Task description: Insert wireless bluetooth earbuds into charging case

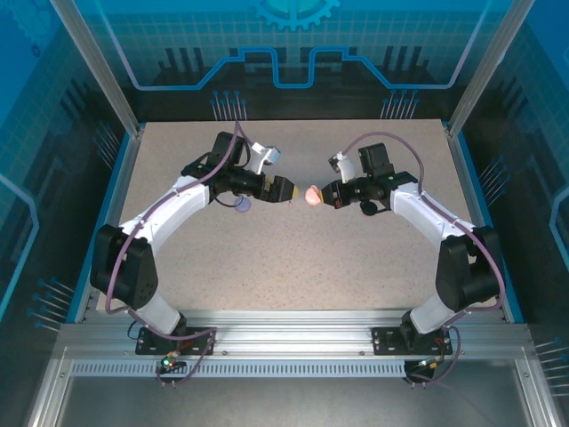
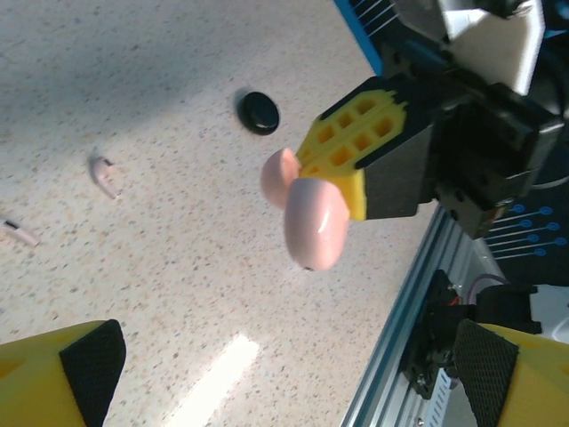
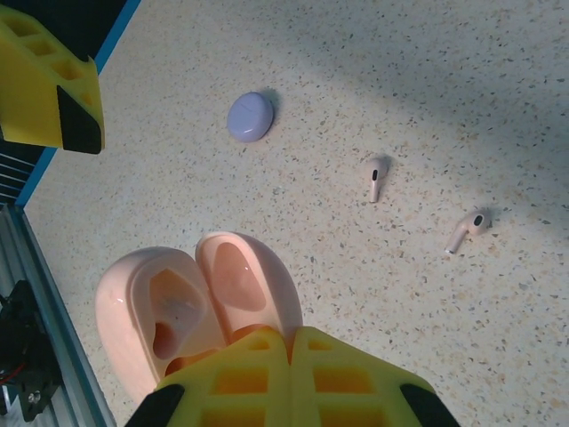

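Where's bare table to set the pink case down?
Widest: near half of the table, just beyond the arm bases. Also the far strip along the back edge. Crowded mid-table: purple case and two pink earbuds lie there, with the open left hand facing the right hand gripping the pink case.
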Robot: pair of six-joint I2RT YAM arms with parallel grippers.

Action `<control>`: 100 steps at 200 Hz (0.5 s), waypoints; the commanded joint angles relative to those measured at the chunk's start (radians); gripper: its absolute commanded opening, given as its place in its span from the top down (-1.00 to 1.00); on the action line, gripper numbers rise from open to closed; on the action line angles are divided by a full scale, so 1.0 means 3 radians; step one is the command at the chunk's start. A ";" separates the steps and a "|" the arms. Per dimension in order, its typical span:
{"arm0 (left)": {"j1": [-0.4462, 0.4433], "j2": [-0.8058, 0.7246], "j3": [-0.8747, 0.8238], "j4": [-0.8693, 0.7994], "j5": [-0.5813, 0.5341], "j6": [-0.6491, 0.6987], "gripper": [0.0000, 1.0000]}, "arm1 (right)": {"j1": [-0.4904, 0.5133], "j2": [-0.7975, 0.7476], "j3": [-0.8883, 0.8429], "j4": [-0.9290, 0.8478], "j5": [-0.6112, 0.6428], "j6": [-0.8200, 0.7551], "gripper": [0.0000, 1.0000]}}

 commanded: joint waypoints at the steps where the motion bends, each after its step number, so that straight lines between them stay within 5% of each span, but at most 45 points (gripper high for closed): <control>1: 0.0019 0.0030 0.0156 -0.0233 -0.0244 0.0101 -0.98 | -0.0007 -0.0065 -0.0061 -0.0033 0.0017 -0.0061 1.00; 47: 0.0015 -0.0204 -0.0195 0.0303 -0.0653 0.0143 -0.97 | -0.0004 -0.0071 -0.0084 -0.0015 0.0044 -0.0052 1.00; 100: 0.0016 -0.0357 -0.0422 0.0610 -0.0655 0.0256 -0.97 | -0.0003 -0.0075 0.0007 -0.0039 0.0025 -0.0075 1.00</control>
